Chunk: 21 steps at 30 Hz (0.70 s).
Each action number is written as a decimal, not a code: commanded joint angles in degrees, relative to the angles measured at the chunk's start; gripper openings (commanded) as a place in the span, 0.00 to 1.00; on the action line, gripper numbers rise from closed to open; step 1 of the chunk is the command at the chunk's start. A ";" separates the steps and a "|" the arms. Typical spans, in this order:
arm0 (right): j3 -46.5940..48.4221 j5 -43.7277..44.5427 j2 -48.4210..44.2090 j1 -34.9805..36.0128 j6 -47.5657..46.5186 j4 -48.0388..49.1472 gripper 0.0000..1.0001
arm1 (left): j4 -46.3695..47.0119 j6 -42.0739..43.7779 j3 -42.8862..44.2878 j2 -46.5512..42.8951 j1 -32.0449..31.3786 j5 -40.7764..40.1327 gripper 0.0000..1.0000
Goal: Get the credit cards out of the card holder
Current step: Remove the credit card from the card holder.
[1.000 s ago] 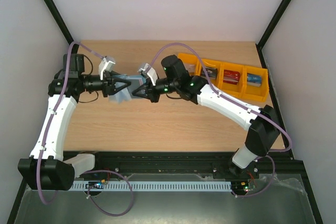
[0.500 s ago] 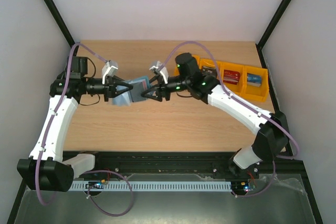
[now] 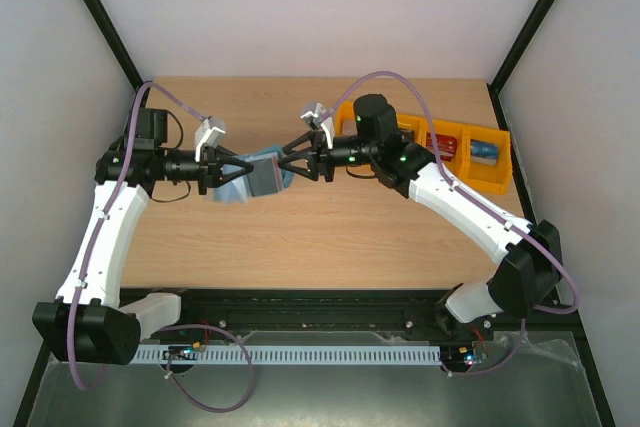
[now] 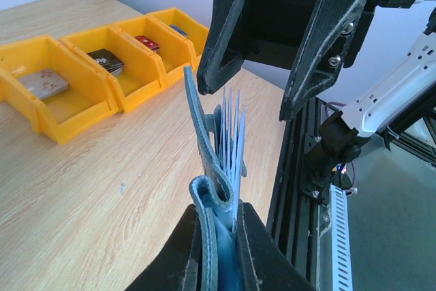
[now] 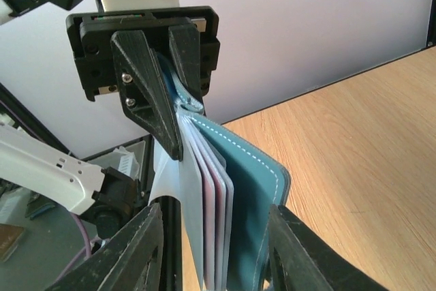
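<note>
The teal card holder [image 3: 262,175] hangs in the air over the table's left middle, between my two grippers. My left gripper [image 3: 228,172] is shut on its folded spine [image 4: 212,202]. From there it fans open towards the right gripper [image 4: 272,32]. Thin pale and pinkish leaves, the credit cards [image 5: 221,212] and pockets, stand edge-on inside the teal cover [image 5: 255,182]; I cannot tell card from pocket. My right gripper [image 5: 214,216] is open, its jaws straddling the holder's free end without pinching it.
A row of orange bins [image 3: 500,169] stands at the back right of the wooden table [image 3: 330,237]. They hold loose cards, among them a red one [image 3: 441,144] and a blue one [image 3: 484,150]. The rail and arm bases run along the near edge.
My left gripper has shut on the card holder's spine. My right gripper has let go, opened and drawn back to the right, while the holder has stayed in the air.
</note>
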 commanded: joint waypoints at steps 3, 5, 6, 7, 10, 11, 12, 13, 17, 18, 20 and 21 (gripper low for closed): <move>-0.25 0.27 1.95 -0.09 3.87 5.11 0.37 | -0.43 1.45 1.21 -0.19 0.29 1.58 0.02; -0.27 0.29 2.42 -0.11 4.11 5.11 0.37 | -0.57 1.57 1.25 -0.25 0.29 1.53 0.02; -0.37 0.55 2.65 -0.09 4.14 5.03 0.37 | -0.53 1.62 1.29 -0.27 0.29 1.53 0.02; -0.50 0.77 2.71 -0.09 4.08 4.90 0.37 | -0.63 1.66 1.30 -0.22 0.29 1.61 0.02; -0.89 1.77 2.78 -0.09 3.55 4.33 0.35 | -0.92 2.05 1.38 -0.19 0.29 1.82 0.02; -0.98 2.04 2.78 -0.13 3.41 4.15 0.35 | -0.94 2.17 1.38 -0.19 0.29 1.91 0.02; -1.13 2.10 2.76 -0.09 3.39 4.21 0.35 | -0.99 2.19 1.38 -0.14 0.29 1.89 0.02; -1.19 2.21 2.88 -0.06 3.48 4.22 0.35 | -1.03 2.20 1.38 -0.11 0.29 1.94 0.02; -1.21 2.76 3.50 0.17 3.78 4.28 0.34 | -1.03 2.28 1.47 -0.10 0.29 2.08 0.02; -1.23 2.82 3.66 0.36 3.76 4.38 0.35 | -1.06 2.26 1.47 -0.10 0.29 1.95 0.02; -1.08 2.98 4.09 0.82 3.79 4.52 0.38 | -1.17 2.42 1.39 -0.10 0.29 2.14 0.02; -0.95 3.10 4.35 1.06 3.69 4.53 0.39 | -1.28 2.52 1.43 -0.10 0.29 2.29 0.02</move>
